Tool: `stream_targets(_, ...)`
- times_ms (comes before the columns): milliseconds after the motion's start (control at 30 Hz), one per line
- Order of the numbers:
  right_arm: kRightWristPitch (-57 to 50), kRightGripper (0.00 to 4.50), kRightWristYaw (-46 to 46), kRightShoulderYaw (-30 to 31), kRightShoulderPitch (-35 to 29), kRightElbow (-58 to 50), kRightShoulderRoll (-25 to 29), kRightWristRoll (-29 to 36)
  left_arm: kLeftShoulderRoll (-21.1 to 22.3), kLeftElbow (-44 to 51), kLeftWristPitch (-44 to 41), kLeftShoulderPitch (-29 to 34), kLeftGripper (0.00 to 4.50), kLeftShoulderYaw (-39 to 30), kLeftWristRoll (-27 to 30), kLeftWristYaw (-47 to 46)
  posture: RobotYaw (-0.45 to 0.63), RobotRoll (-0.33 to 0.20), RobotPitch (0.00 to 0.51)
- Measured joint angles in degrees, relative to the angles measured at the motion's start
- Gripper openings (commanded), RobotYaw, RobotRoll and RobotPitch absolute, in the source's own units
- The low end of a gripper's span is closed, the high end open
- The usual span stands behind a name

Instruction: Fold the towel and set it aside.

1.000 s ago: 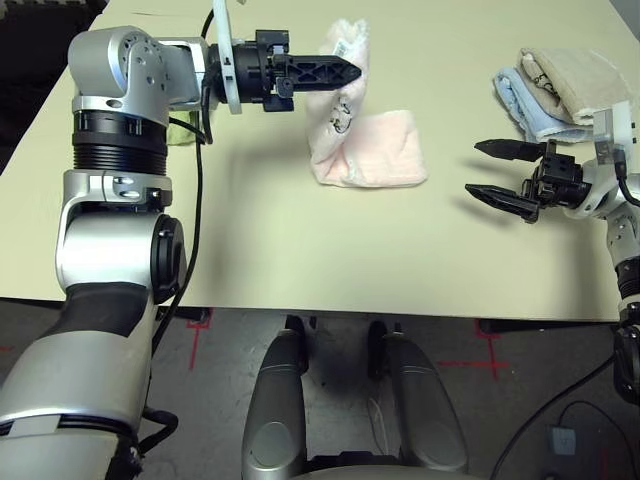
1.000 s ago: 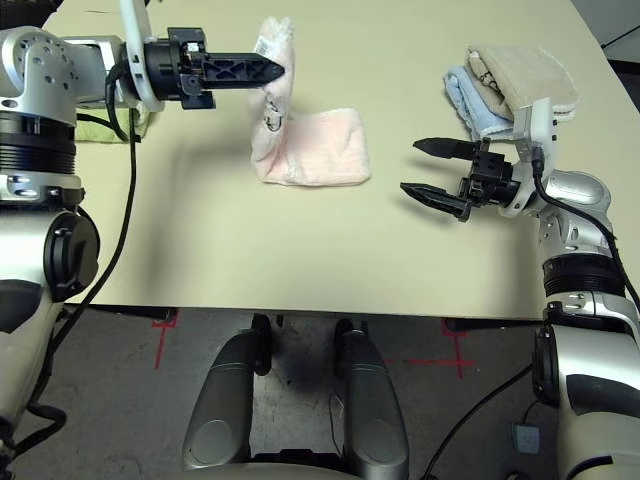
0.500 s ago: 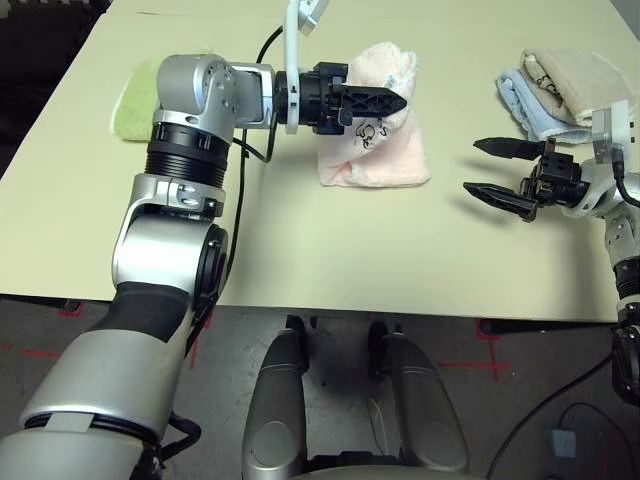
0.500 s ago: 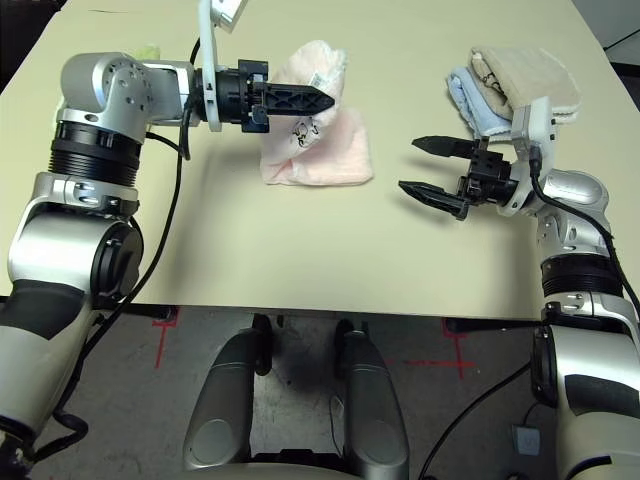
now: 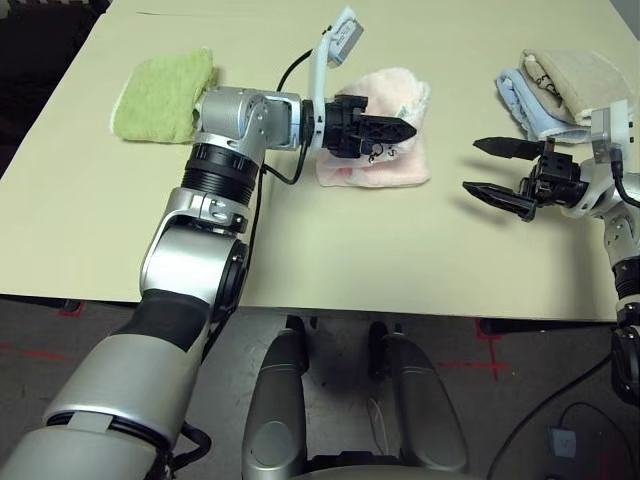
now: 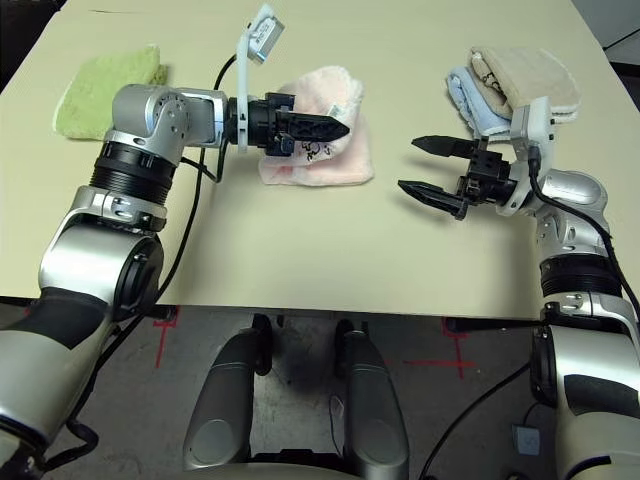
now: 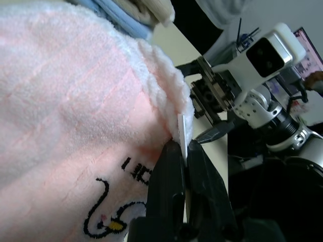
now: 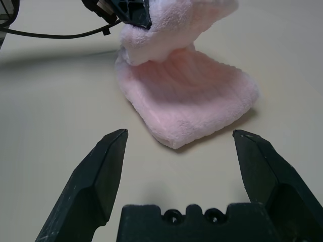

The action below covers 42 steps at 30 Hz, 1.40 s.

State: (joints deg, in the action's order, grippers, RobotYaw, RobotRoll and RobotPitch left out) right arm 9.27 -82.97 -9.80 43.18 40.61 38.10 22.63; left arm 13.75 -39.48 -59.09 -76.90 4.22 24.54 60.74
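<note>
Towel (image 5: 385, 150) edge in left end effector (image 5: 408, 128)

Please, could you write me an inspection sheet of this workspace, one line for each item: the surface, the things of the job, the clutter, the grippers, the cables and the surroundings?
Surface: beige table, flat, no spills seen.
Job's things: pink towel partly folded, its upper layer lifted above the lower part lying on the table.
Clutter: green towel folded at the far left; blue and beige towels stacked at the far right.
Grippers: left gripper shut on the pink towel's edge; right gripper open, holding nothing, apart from the towel.
Cables: black cable looping along the left arm; another on the floor at the right.
Surroundings: dark floor with red tape marks below the table edge.
</note>
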Motion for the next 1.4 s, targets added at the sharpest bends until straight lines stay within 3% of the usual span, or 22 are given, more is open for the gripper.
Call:
stream_targets(233, 0.0, 4.5, 0.4, 0.1, -0.3, -0.3, -0.6, 0.0, -1.7, -0.8, 0.3, -0.1, 0.02, 1.4, -0.4, 0.5, -0.01, 0.0, 0.312)
stream_targets(700, -0.7, 4.5, 0.5, 0.1, -0.9, -1.3, -0.6, 0.0, -5.7, -13.3, 10.4, -1.3, 0.02, -0.6, -4.7, -4.3, -0.02, 0.0, 0.314)
stream_targets(1100, -1.0, 4.5, 0.6, 0.1, -0.9, -2.1, -0.6, 0.0, -6.2, -13.3, 7.1, -1.9, 0.02, -0.5, -5.4, -0.8, -0.02, 0.0, 0.309)
stream_targets(1200, -1.0, 4.5, 0.6, 0.1, -0.9, -2.1, -0.6, 0.0, -6.3, -13.3, 7.0, -1.9, 0.73, 0.4, -6.0, -0.4, -0.02, 0.0, 0.308)
stream_targets(1400, -1.0, 4.5, 0.7, 0.2, -0.9, -2.1, -0.8, -0.1, -5.3, -12.6, 10.8, -1.9, 2.98, 0.4, -6.7, 1.5, 0.0, 0.0, 0.307)
